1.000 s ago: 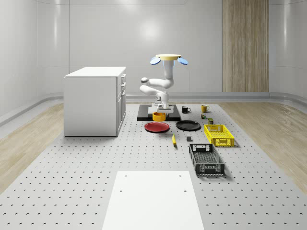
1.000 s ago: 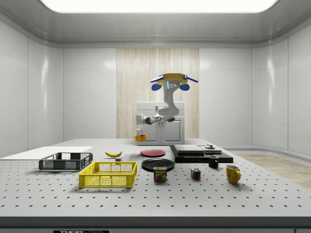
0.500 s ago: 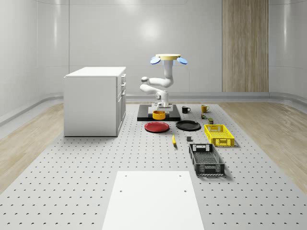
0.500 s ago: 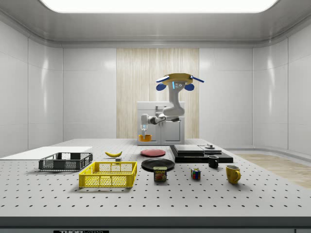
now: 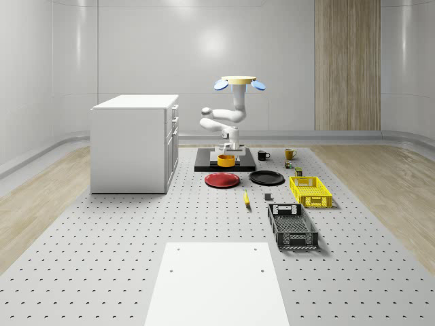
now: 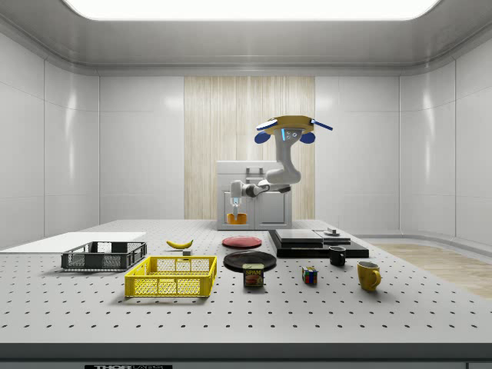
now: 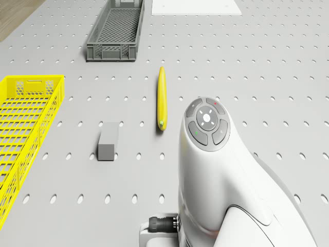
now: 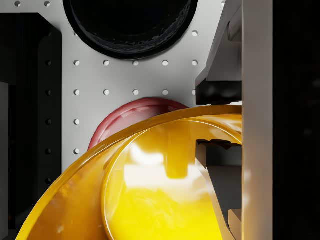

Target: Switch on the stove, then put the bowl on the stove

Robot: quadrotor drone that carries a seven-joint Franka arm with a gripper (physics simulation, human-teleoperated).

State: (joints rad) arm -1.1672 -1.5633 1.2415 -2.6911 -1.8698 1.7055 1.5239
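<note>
A pale-walled room holds a wide perforated grey tabletop (image 5: 102, 272) with a white cabinet (image 5: 134, 142) standing on it at the whole-scene view's left. The drone (image 5: 238, 82) hovers in the air above the far part of the tabletop, over the black stove (image 5: 204, 165), with its white arm (image 5: 224, 122) bent downward. The end effector (image 5: 227, 151) is pinching the rim of the orange bowl (image 5: 225, 161): in the wrist view one finger (image 8: 220, 175) sits inside the bowl's wall (image 8: 75, 200) and the other outside it. The bowl hangs clear of the surfaces below; in the side view it is held above the tabletop, to the side view's left of the stove (image 6: 315, 244).

Just in front of the stove lie a red plate (image 5: 222, 180) and a black plate (image 5: 266, 178). Nearer the whole-scene camera are a yellow basket (image 5: 310, 191), a banana (image 5: 246, 198), a small grey block (image 5: 268, 197) and a dark grey crate (image 5: 291, 226). A black mug (image 5: 262, 155) and a yellow mug (image 5: 289, 154) stand beside the stove.
</note>
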